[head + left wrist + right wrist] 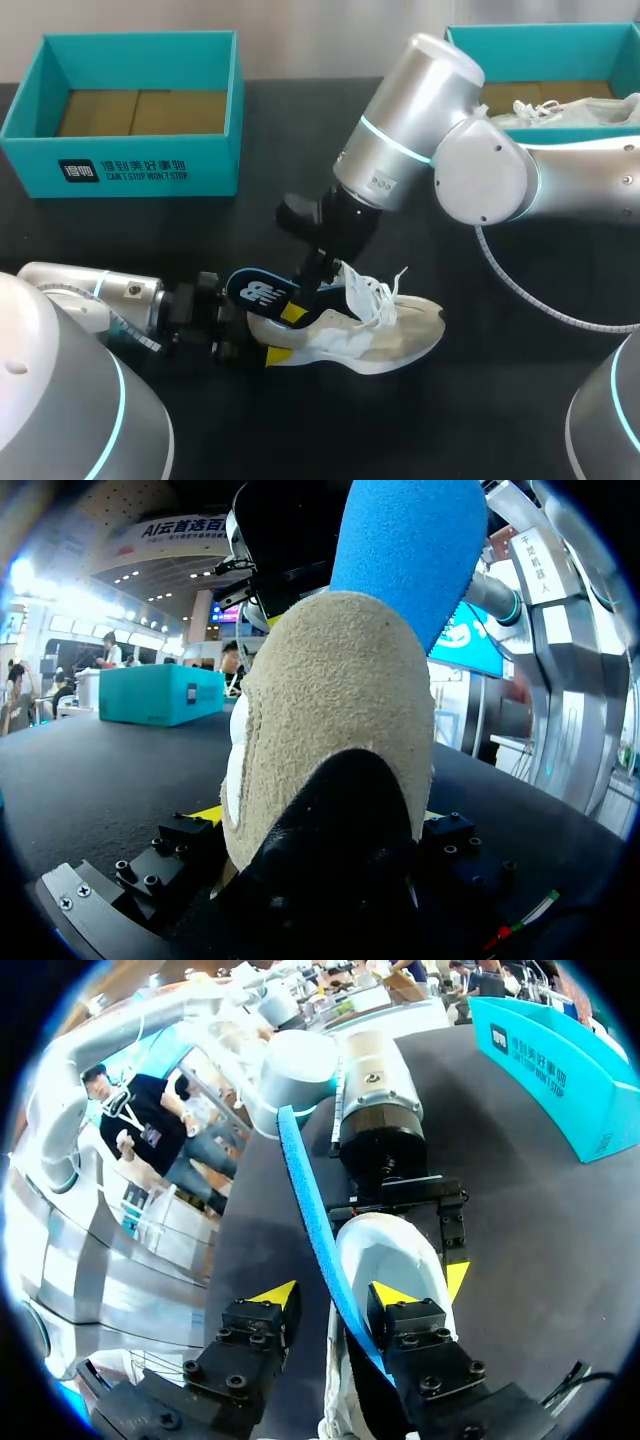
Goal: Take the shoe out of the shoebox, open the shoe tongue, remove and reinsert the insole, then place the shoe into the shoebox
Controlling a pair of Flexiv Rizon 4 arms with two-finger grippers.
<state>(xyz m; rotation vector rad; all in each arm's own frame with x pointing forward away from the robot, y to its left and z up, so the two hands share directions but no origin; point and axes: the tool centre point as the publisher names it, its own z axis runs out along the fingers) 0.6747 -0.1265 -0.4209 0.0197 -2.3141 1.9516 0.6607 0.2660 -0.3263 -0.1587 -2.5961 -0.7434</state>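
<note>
In the left end effector (318, 815), gripped from both sides, is the heel of the sneaker (380, 335) on the worktop (480, 400). Above it the right end effector (335, 1295) is closing, the blue insole (305, 1200) between its fingers.

Head camera: high, behind the robot, looking down on the whole counter (200, 240). Left wrist camera: low, near counter level, hard up against the shoe (330, 730) heel (it fills most of the view). Right wrist camera: close above, looking down past its own tool (335, 1298) into the shoe. All three share the shoe and blue insole (410, 540).
</note>
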